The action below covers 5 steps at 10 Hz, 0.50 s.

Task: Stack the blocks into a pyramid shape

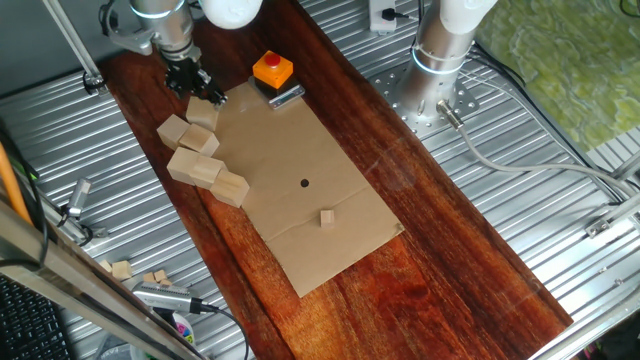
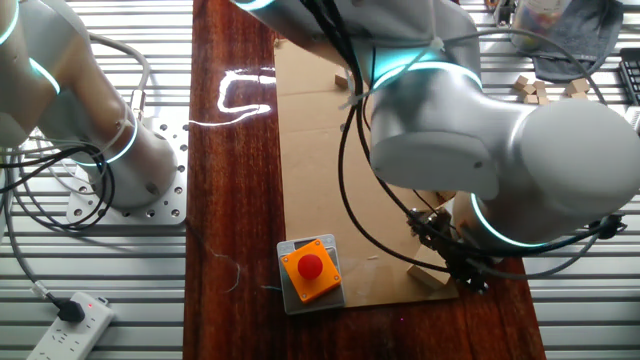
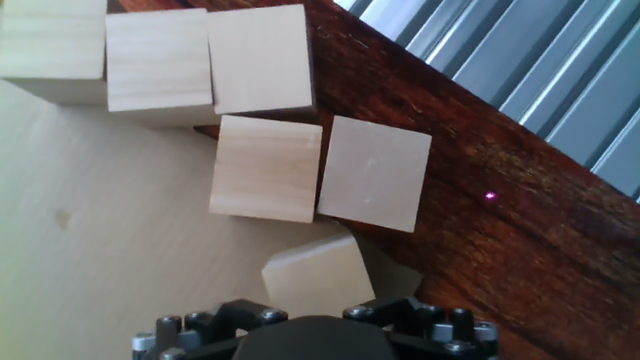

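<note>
The blocks (image 3: 265, 165) lie in a loose flat cluster at the far left edge of the cardboard sheet (image 1: 300, 190), partly on the sheet and partly on the dark wooden table (image 1: 420, 230); none is stacked on another, so the pyramid is not begun. In the hand view, three sit in a row at the top, two side by side just below them, touching, and one tilted block (image 3: 318, 280) lies nearest the gripper (image 3: 318, 325), right under its body. The fingertips are in sight just above the blocks in one fixed view; the jaws stand wide open and do not hold that block. Once they do, it seems best lifted straight up and clear of its neighbours. A tidy base row should come first, faces flush and squared, since the tilted block would otherwise seat crooked. The small cube (image 1: 327, 217) and the orange button box (image 1: 272, 70) lie well apart on the sheet.
</note>
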{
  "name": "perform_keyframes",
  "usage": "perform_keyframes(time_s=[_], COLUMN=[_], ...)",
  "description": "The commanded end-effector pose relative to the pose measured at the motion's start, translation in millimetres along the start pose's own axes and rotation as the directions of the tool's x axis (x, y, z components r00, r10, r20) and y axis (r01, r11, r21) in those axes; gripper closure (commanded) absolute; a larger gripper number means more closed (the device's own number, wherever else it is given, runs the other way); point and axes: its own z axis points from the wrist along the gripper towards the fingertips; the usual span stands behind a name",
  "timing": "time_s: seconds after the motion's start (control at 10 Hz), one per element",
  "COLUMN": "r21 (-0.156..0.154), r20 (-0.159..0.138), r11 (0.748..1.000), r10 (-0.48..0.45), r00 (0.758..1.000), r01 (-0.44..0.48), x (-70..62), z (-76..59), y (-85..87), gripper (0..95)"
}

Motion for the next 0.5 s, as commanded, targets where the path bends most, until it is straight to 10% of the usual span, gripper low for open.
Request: perform_keyframes(time_s=[0.1,0.5], r21=[0.006,0.028], r20=[0.004,0.028], r11=[0.999,0.997], r10=[-0.031,-0.075], r00=[1.0,0.997], r01=[0.031,0.074], x=[-0.8,-2.2], z=[6.8,18.1], y=[-0.3,0.6], gripper=[19.0,19.0])
